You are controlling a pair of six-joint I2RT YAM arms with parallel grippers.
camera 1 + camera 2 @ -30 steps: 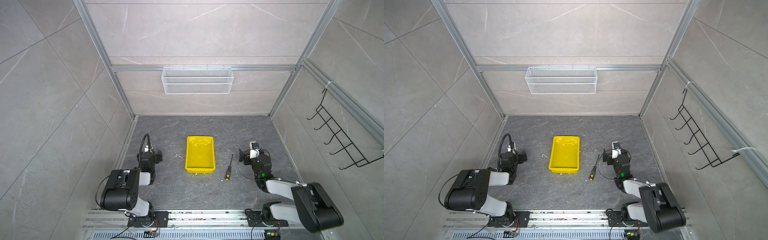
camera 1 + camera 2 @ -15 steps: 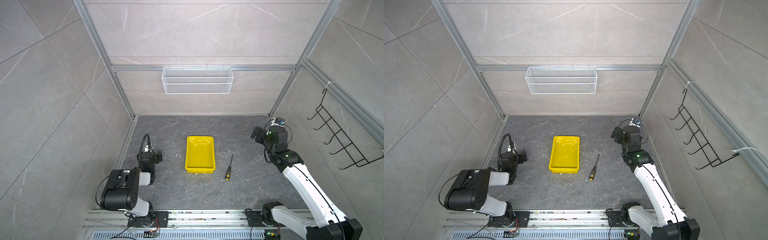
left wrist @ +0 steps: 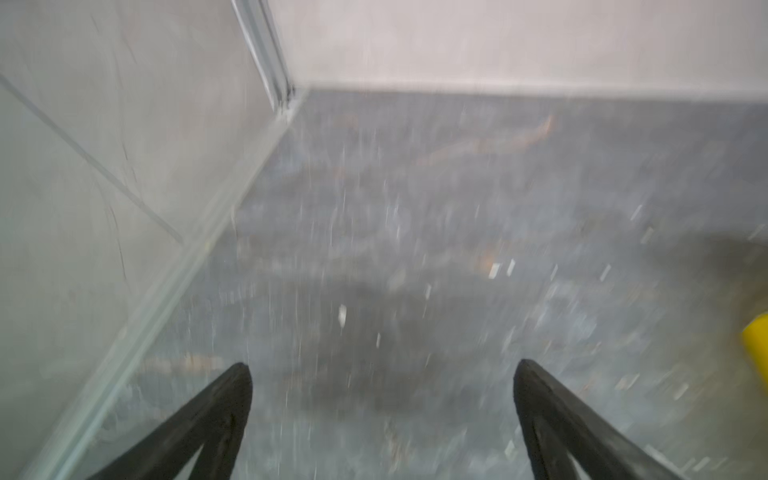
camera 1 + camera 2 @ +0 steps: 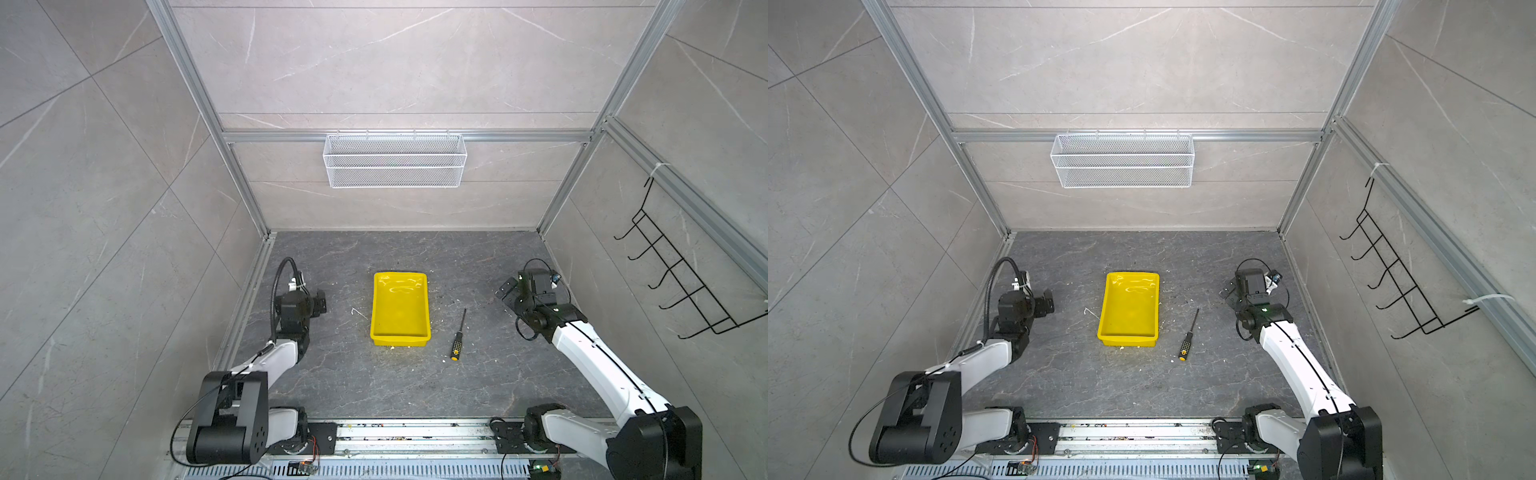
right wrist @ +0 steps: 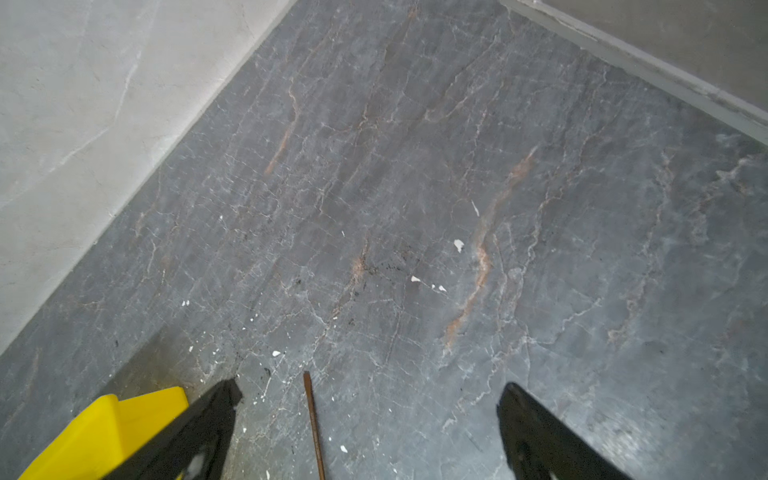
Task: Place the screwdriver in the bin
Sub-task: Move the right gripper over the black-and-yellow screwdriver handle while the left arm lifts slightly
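Right wrist view: right gripper has its jaws spread wide w/ nothing held. Only the thin shaft tip of the screwdriver shows, on the floor under the gap and closer to the jaw on the bin side. The handle is out of that frame, back toward the wrist.

In both top views the screwdriver lies flat btwn the right gripper and the bin. It is just beside the bin's long wall, not touching, and roughly parallel to it. Its tip points toward the gripper and its orange-capped end lies farther off. There is no contact yet, and the gripper looks to be apart from it.

The left gripper is also spread open and empty. It sits on the far side of the bin from the screwdriver, and its view is blurred.

Handling, as a judgement:
- **Feel:** prob light and fully stiff, so no sag when lifted.
- **Shaft:** thin, round and smooth. It is likely to roll or slip out of the pads, and hard to pinch off a hard floor.
- **Where to grip:** the handle is the better hold, being thicker w/ a dotted surface. Close the jaws across it, approx mid-handle or a bit toward the shaft so it hangs level.
- **Placing:** the bin looks only somewhat longer than the screwdriver, so keep it lengthwise when lowering.
- **Bin:** glossy and prob light, so it may skid if bumped.
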